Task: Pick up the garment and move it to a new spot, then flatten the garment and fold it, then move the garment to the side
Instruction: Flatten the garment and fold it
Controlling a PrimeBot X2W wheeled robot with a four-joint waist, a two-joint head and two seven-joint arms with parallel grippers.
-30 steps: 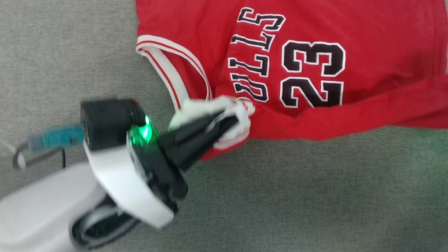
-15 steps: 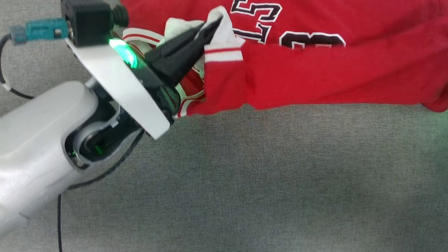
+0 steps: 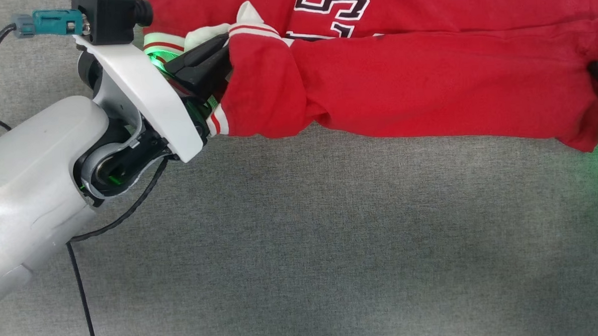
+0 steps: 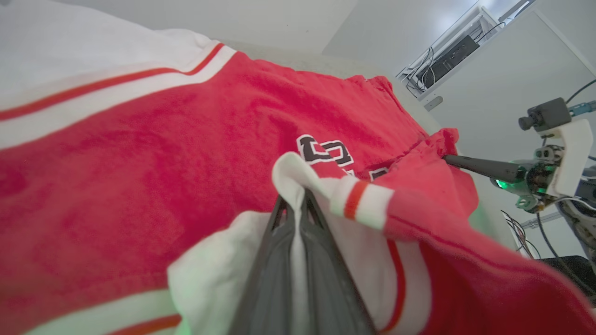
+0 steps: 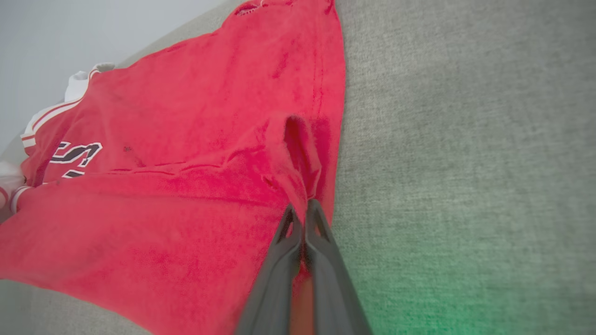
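The garment (image 3: 426,99), a red jersey, lies along the far side of the grey tabletop (image 3: 331,246). Its near part is doubled over, so a long red fold runs across it and covers most of the dark, white-edged lettering (image 3: 330,5).

At the garment's left end the left claw (image 4: 294,201) is pinched tight on the white sleeve end. White cloth bunches on either side of its fingers, and a cuff with a red stripe drapes over their tips. Striped trim (image 3: 163,43) shows just behind that claw.

At the garment's right end the right claw (image 5: 305,207) is closed just as firmly on a raised pucker of red cloth close to the edge, with bare tabletop beside it. The folded layer spans from one claw to the other and is most rumpled near the left one.

A black cable (image 3: 79,275) trails along the pale left forearm (image 3: 35,167), on the near side of the garment's left end.
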